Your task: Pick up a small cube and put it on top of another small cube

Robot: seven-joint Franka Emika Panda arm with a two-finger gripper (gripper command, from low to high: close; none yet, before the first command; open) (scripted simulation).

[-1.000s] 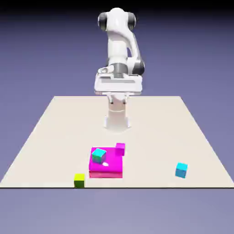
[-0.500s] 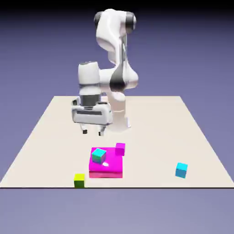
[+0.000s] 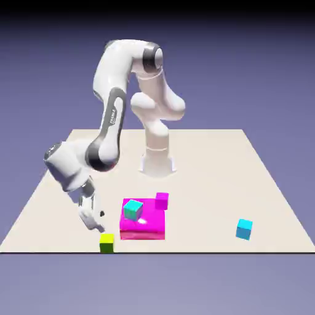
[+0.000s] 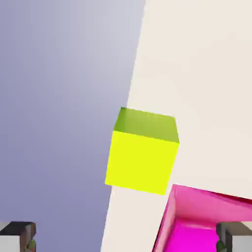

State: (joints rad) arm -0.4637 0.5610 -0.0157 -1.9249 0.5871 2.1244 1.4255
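Observation:
The small lime cube [image 3: 107, 242] rests at the table's front edge, toward the exterior view's left. In the hand view the lime cube [image 4: 142, 152] sits ahead of the fingers, right at the table's rim. My gripper [image 3: 98, 225] hovers just above and slightly left of it, tilted, not touching. The gripper [image 4: 126, 238] is open; its two grey fingertips [image 4: 17, 236] stand far apart with nothing between them. A small magenta cube [image 3: 162, 199], a teal cube [image 3: 132, 209] and a cyan cube [image 3: 244, 229] are the other small cubes.
A wide flat magenta block [image 3: 144, 226] lies right beside the lime cube and carries the teal cube; its corner [image 4: 197, 221] shows in the hand view. The beige table [image 3: 203, 166] ends just in front of the lime cube.
The arm has swung from behind the table's middle down to the exterior view's front left, bringing the hand low over the lime cube. No cube has moved.

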